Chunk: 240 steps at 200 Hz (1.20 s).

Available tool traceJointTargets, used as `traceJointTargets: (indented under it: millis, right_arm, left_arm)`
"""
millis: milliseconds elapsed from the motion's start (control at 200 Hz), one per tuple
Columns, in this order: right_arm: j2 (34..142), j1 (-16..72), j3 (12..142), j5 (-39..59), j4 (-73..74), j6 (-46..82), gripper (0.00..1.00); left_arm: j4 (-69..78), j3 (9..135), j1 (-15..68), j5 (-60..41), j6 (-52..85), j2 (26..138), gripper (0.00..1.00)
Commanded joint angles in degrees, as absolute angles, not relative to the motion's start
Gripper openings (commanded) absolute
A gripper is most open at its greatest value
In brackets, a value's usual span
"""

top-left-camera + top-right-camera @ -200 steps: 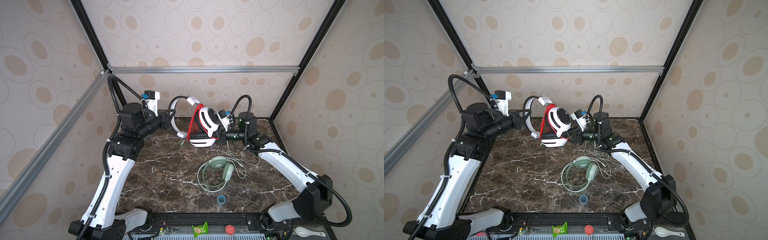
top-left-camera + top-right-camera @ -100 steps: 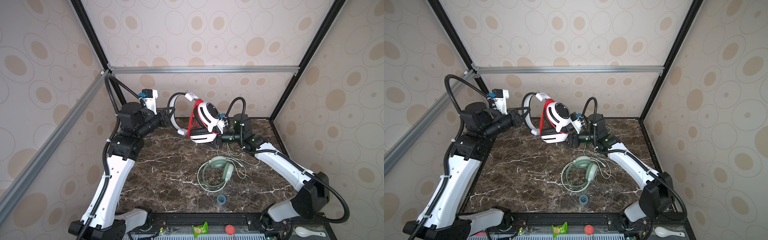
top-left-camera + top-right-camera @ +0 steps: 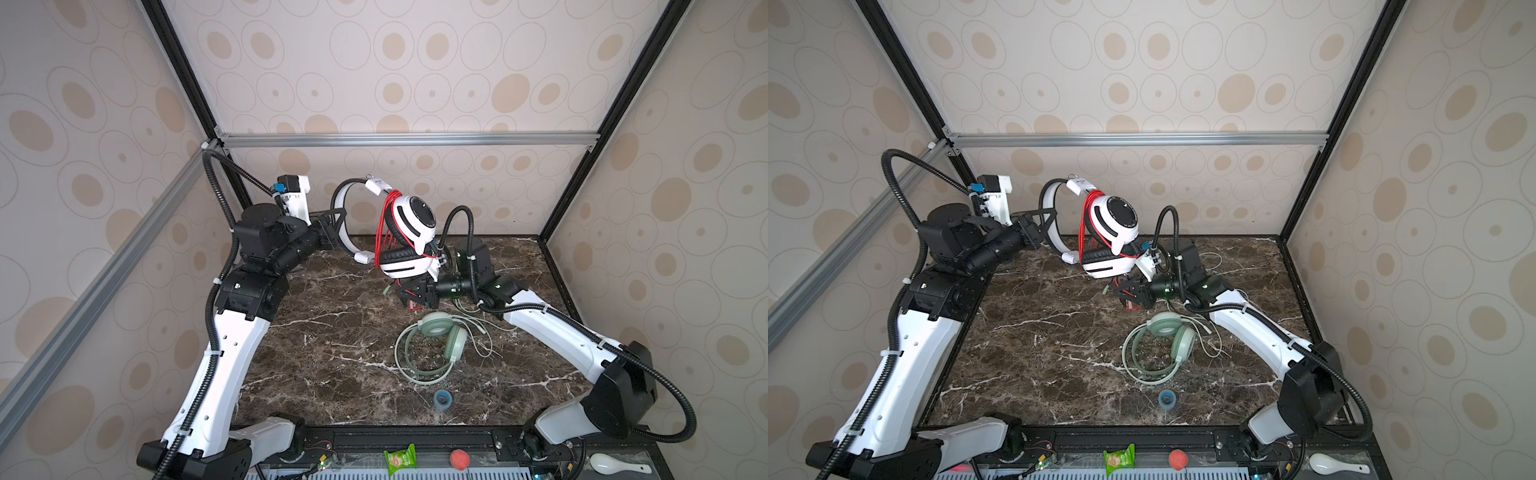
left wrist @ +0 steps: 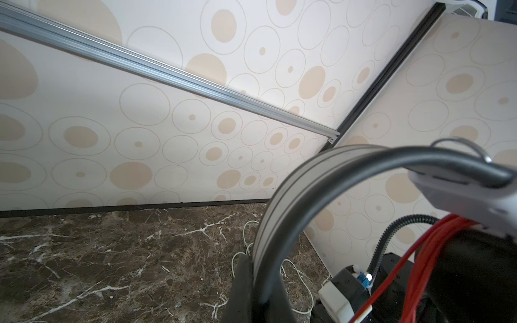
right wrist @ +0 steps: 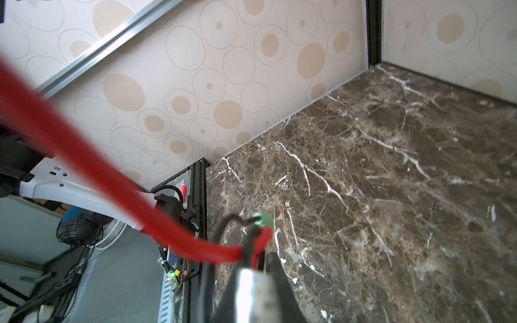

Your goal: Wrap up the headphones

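Cable-winding step. Left gripper (image 3: pixel 335 223) clamps white headphones (image 3: pixel 409 224) by the band (image 4: pixel 275 212) above bench (image 3: pixel 332 357) back edge; right gripper (image 3: pixel 409 293) pinches red cable (image 3: pixel 380 232) tail beneath. Next, likely: loop tail round, taut. Green headphones (image 3: pixel 436 340) lie mid-bench, unwrapped.

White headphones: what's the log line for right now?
left pincer: shut on white headphones | right pincer: shut on red cable | green headphones: lying on table

FREE: marble tabletop (image 3: pixel 332 353) bare across left and centre | BLOCKED right-centre: mint green headphones (image 3: pixel 435 325) lying flat, pale cable (image 3: pixel 482 330) sprawling toward right arm (image 3: pixel 548 332) | front: blue tape roll (image 3: pixel 441 399) | rear-centre: white-and-black headphones (image 3: pixel 409 232) held aloft, red cable (image 3: pixel 380 237) hanging down to right gripper (image 3: pixel 409 297)
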State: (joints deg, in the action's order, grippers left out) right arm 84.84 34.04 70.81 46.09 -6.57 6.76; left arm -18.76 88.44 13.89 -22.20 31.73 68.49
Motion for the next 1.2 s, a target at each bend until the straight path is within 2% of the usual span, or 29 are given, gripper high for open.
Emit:
traceJointTargets:
  millis: [0, 215, 455, 605, 700, 800, 895, 980, 1035, 1195]
  right_arm:
    - [83.3, 34.3, 67.3, 43.7, -4.0, 8.0, 0.16]
    - [79.7, 34.1, 62.4, 38.1, -1.2, 10.0, 0.14]
    - [75.4, 30.9, 50.5, 32.5, 16.8, 24.7, 0.18]
    - [73.8, 28.4, 46.8, 31.2, 20.4, 29.3, 0.18]
    - [72.9, 26.7, 42.0, 28.8, 27.9, 34.1, 0.16]
    - [73.0, 26.6, 43.7, 30.4, 24.4, 32.0, 0.13]
    - [74.4, 26.7, 47.6, 35.5, 20.3, 27.8, 0.21]
    - [75.5, 26.6, 51.3, 37.7, 17.3, 24.0, 0.43]
    - [76.2, 26.7, 54.1, 38.9, 15.8, 22.0, 0.52]
    - [79.9, 26.5, 63.5, 43.4, 10.5, 17.9, 0.56]
  left_arm:
    - [-10.8, 91.8, 14.0, -18.0, 36.9, 67.2, 0.00]
    - [-10.4, 91.5, 13.8, -11.7, 37.6, 66.7, 0.00]
    - [-12.0, 88.9, 12.5, -4.6, 38.1, 63.9, 0.00]
    - [-12.3, 88.1, 12.1, -3.1, 38.3, 63.2, 0.00]
    - [-12.4, 87.8, 11.5, -4.1, 38.1, 63.4, 0.00]
    - [-12.6, 88.0, 11.4, -6.0, 37.8, 64.1, 0.00]
    - [-13.1, 89.0, 11.3, -6.9, 37.1, 64.8, 0.00]
    - [-13.7, 90.0, 11.2, -7.8, 36.3, 65.4, 0.00]
    - [-14.1, 90.6, 11.1, -8.8, 35.9, 65.7, 0.00]
    - [-14.0, 90.0, 10.7, -13.0, 35.5, 65.9, 0.00]
